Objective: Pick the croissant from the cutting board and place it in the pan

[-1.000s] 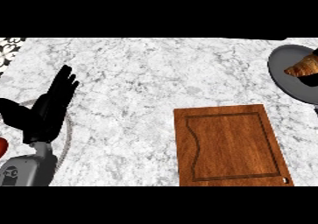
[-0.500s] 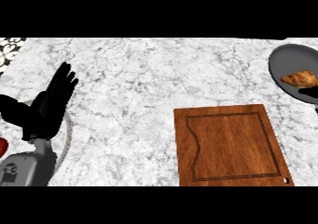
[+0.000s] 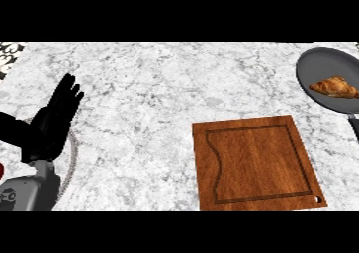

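Now the left hand point(image 3: 47, 126) rests at the view's left, fingers straight and up. Since the earlier frame, the right hand has left view; the croissant point(image 3: 335, 87) lies in the pan point(image 3: 313, 64), beyond the cutting board point(image 3: 255, 160).

1 croissant point(image 3: 336, 87), 1 pan point(image 3: 318, 62), 1 cutting board point(image 3: 257, 163), 1 robot hand point(image 3: 49, 123).
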